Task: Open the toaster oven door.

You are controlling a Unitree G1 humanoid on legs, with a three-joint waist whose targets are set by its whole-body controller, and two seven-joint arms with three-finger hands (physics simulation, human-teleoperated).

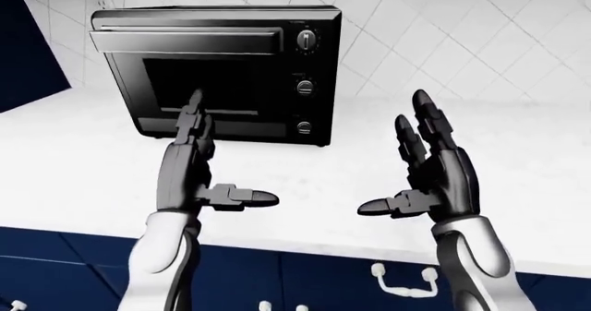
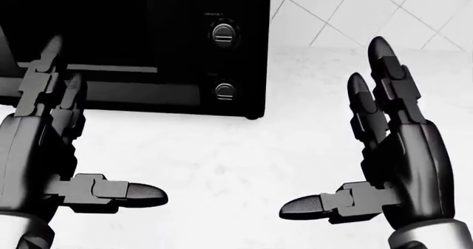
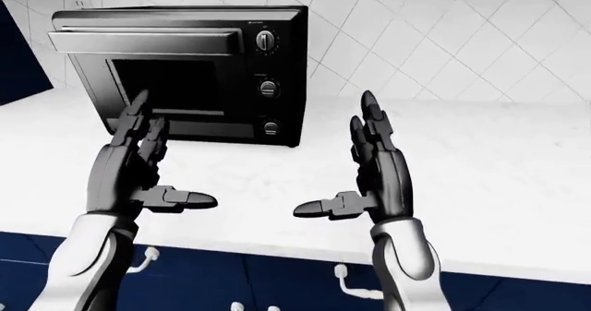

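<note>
Clearly the approach is the step in hand: the toaster oven (image 1: pixel 217 72) stands on the white desk (image 1: pixel 517 172) against the tiled wall, its door (image 1: pixel 194 82) looking shut, with the handle bar (image 1: pixel 185 41) across the top of it. Both hands are raised short of the oven with fingers spread and holding nothing: the left hand (image 1: pixel 189 165) below the door glass, the right hand (image 1: pixel 434 169) lower right of the oven's knobs (image 1: pixel 305 86). Next, I judge, a hand must reach up to the handle bar, curl over it and pull outward and down.
</note>
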